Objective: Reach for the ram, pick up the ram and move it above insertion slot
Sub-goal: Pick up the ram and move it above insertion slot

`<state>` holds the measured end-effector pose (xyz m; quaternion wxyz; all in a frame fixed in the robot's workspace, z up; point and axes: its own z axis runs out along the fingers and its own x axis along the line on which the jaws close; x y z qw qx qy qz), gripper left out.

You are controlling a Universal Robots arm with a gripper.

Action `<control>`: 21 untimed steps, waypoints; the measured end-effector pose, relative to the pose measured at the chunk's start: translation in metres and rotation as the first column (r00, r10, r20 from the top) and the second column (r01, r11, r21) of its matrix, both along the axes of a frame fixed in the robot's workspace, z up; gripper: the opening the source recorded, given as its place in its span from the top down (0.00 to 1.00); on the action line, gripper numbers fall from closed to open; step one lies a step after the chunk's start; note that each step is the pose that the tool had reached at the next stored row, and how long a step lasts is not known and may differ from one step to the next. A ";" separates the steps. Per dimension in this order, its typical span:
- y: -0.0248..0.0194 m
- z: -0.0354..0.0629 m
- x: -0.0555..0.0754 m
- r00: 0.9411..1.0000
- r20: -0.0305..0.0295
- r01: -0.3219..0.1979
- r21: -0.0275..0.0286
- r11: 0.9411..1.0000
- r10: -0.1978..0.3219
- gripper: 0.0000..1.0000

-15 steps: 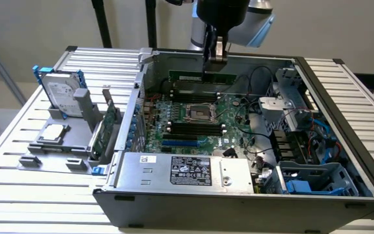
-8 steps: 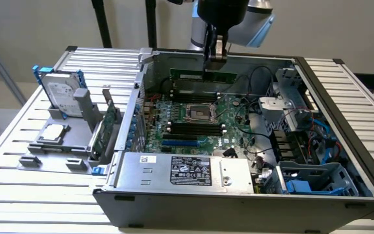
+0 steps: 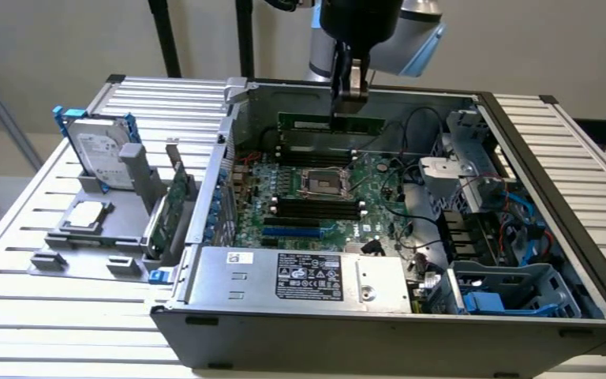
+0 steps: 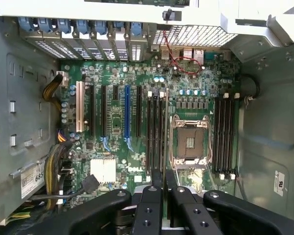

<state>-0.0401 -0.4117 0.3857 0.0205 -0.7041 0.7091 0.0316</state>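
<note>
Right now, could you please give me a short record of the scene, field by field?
Gripper: gripper above the open computer case, shut on the ram
Ram: held edge-on over the motherboard, not seated
Slots: dark memory slots beside the CPU socket
Outside the case: hard drive and expansion card standing in a grey holder at the exterior view's left

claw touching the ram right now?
Touching. In the exterior view the claw comes down onto the top edge of the ram, which hangs level over the motherboard with a clear gap below it.
</note>
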 end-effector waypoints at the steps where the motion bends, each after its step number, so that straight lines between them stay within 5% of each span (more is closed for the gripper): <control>1: 0.0007 0.0000 0.000 1.000 0.000 0.000 0.000 1.000 0.000 0.86; 6: 0.0051 0.0000 0.003 1.000 -0.002 0.000 0.000 1.000 0.000 0.86; 12: 0.0078 -0.0003 0.005 1.000 -0.014 0.000 0.000 1.000 0.000 0.86; 21: 0.0085 -0.0006 0.005 1.000 -0.016 0.000 0.000 1.000 0.000 0.86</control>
